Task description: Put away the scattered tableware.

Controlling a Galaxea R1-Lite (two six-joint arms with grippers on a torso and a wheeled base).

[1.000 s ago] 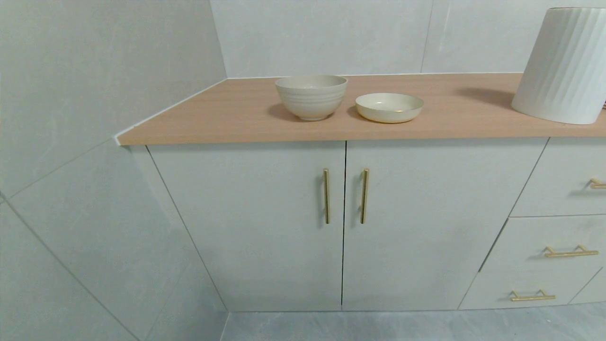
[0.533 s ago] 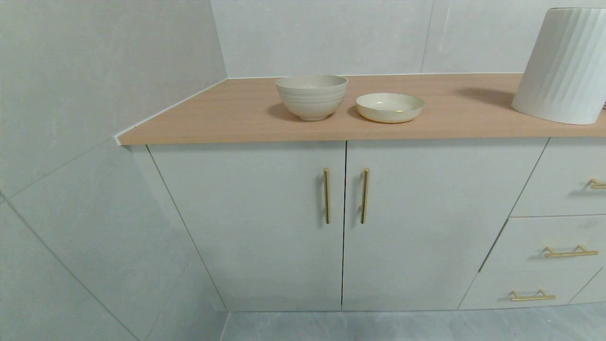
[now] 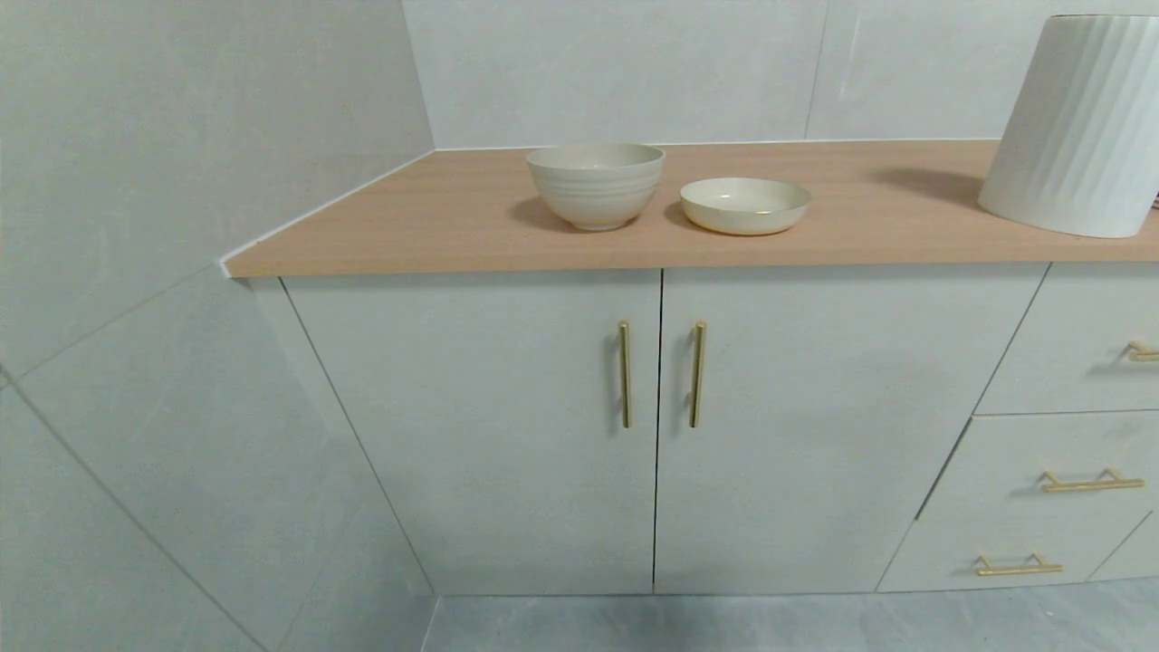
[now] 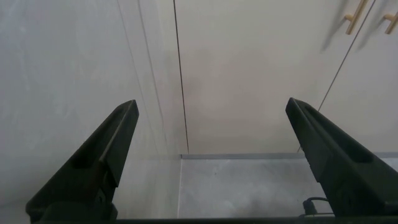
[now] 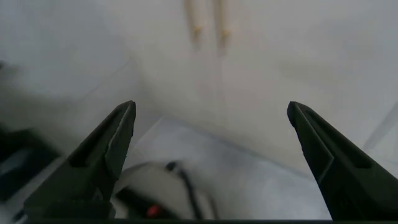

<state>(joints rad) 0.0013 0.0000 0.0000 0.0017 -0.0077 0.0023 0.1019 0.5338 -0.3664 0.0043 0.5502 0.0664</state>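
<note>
Deep ribbed bowl (image 3: 596, 186) sits upright on the wood countertop (image 3: 435, 226), at about 12 o'clock in the head view. Shallow dish (image 3: 744, 206) is at the bowl's 3 o'clock, just beside it with a small gap between them. Both are near the front edge of the counter, and nothing is in contact with either.

Ribbed white container (image 3: 1082, 127) is further along at 3 o'clock, well apart from the dish and cut off by the frame edge.

At 6 o'clock under the bowl and dish are the left door (image 3: 480, 435) and right door (image 3: 815, 426) of the cabinet, both shut. Their gold bar handles (image 3: 624, 374) stand vertical either side of the centre seam. Drawers (image 3: 1041, 480) with gold pulls are at 4 o'clock, shut. Tiled wall (image 3: 181, 181) is at 9 o'clock and grey floor (image 3: 724, 625) at 6.

Left gripper (image 4: 211, 107) has its fingers (image 4: 99, 162) spread wide with nothing between them, and faces the lower cabinet front and floor. Right gripper (image 5: 211, 109) is likewise wide open and empty, facing the door handles, which are blurred there.
</note>
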